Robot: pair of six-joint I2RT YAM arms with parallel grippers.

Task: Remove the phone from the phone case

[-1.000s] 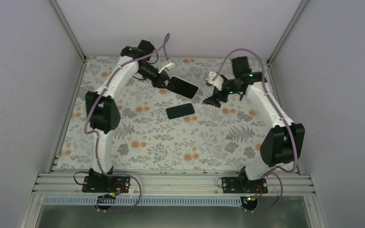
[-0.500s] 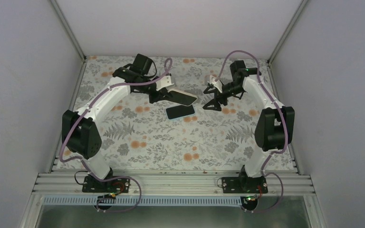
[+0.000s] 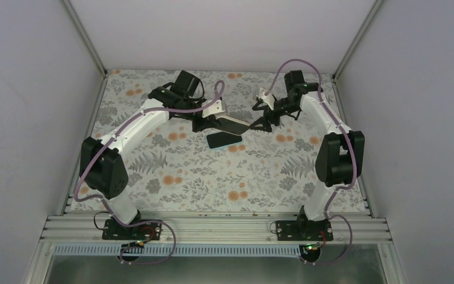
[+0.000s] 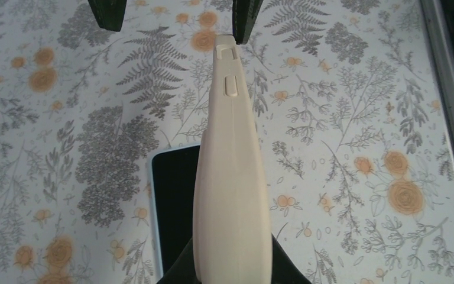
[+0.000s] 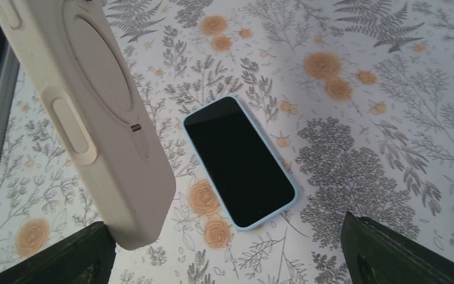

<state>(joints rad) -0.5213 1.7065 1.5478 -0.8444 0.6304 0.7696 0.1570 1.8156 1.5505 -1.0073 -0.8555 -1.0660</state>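
Right claw [image 3: 260, 123] closer, wide, beside phone case [image 3: 229, 123]

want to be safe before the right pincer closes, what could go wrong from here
The left pincer holds the cream-cased phone by one end only, so a tug might twist it loose. It hangs over the blue-cased phone lying below; a drop would likely strike that. The open right pincer sits off-centre to the free end, so closing may nudge rather than clamp.

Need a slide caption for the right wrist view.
Cream phone case held up at left; blue-edged, dark-screened phone lying face-up on floral tablecloth; open right hand's dark fingers framing the bottom corners.
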